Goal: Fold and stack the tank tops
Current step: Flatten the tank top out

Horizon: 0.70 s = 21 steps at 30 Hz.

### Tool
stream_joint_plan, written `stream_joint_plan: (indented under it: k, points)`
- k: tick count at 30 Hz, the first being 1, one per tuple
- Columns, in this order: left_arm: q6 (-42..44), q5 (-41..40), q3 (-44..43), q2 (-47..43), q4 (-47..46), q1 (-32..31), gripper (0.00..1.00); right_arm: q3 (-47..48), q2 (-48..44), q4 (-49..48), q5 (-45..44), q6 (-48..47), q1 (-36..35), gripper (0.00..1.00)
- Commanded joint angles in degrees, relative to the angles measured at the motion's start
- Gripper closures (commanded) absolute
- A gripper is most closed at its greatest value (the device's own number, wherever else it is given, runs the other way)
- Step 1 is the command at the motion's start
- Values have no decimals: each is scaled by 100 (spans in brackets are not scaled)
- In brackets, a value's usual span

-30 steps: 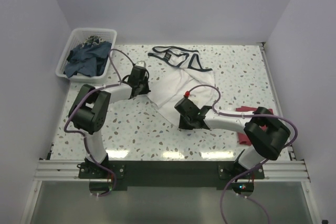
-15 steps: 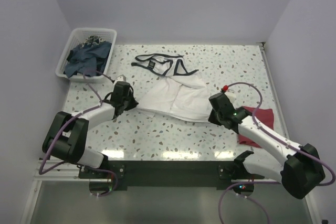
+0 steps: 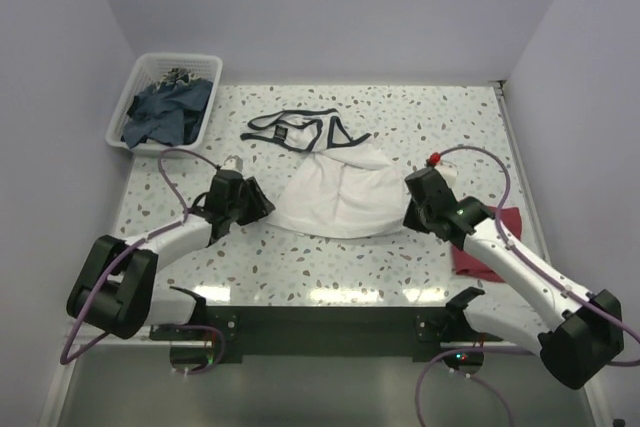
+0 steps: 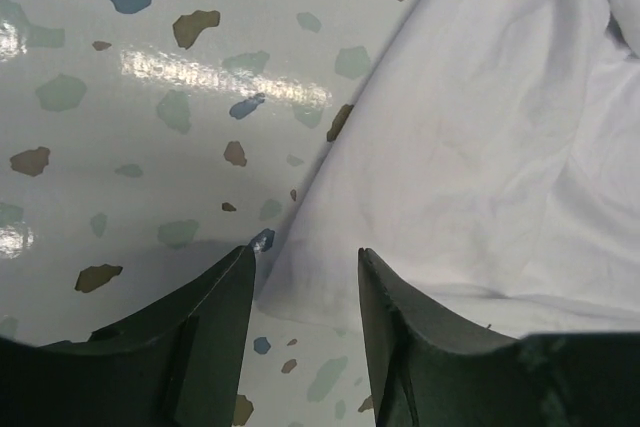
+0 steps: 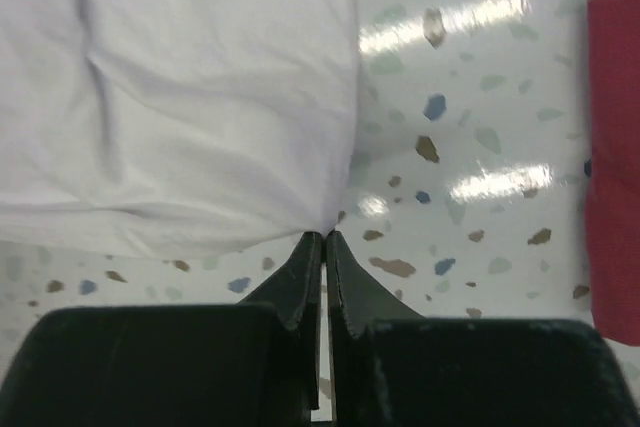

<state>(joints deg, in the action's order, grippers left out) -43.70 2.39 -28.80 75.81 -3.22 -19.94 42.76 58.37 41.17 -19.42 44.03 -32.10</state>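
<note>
The white cloth tank top (image 3: 335, 197) with navy-trimmed neck and armholes lies spread in the middle of the speckled bench (image 3: 330, 257). Its straps point toward the far edge and its hem toward the near edge. One arm stands at each lower corner of it.

The left fingers (image 4: 215, 327) are parted with a clear gap between them. The top's left hem corner (image 4: 300, 282) lies flat on the bench in that gap. Whether cloth and fingers touch cannot be told, and nothing is pinched.

The right fingers (image 5: 305, 277) are pressed together. Their tips meet at the top's right hem corner, where the white cloth (image 5: 200, 97) draws to a point – they hold that corner pinched above the bench.

The plain dark red tank top (image 3: 470, 265) lies crumpled near the right edge of the bench, apart from the white one and partly under the right arm. In the right wrist view its edge (image 5: 612, 147) shows to the side of the fingers, with bare bench between them.

In the far left corner sits a white plastic basket (image 3: 135, 97) holding dark blue cloths (image 3: 160, 112).
</note>
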Motion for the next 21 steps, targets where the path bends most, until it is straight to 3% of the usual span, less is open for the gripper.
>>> stream_joint_plan:
  k: [1,6,10,14,17,19,21]
  points:
    - [178,480,76,-303,-345,-9,50,1589,410,-214,-88,-534,19,100]
    - [196,1201,584,-769,-1248,-71,53,3525,1860,-170,-159,-1071,19,100]
    - [-401,1334,1121,-1059,-1803,-237,60,5220,2784,40,-194,-1370,37,100]
    - [-1672,702,1569,-1296,-1997,-589,69,6085,3426,155,-176,-1476,98,100]
    - [-2133,254,1834,-1298,-2384,-1133,69,6472,3690,172,-167,-1520,151,100]
    - [-2055,-44,1466,-948,-2219,-1573,68,6804,3883,269,-159,-1555,169,100]
    - [-1985,-168,1061,-657,-1954,-1881,61,7051,3971,330,-185,-1599,177,100]
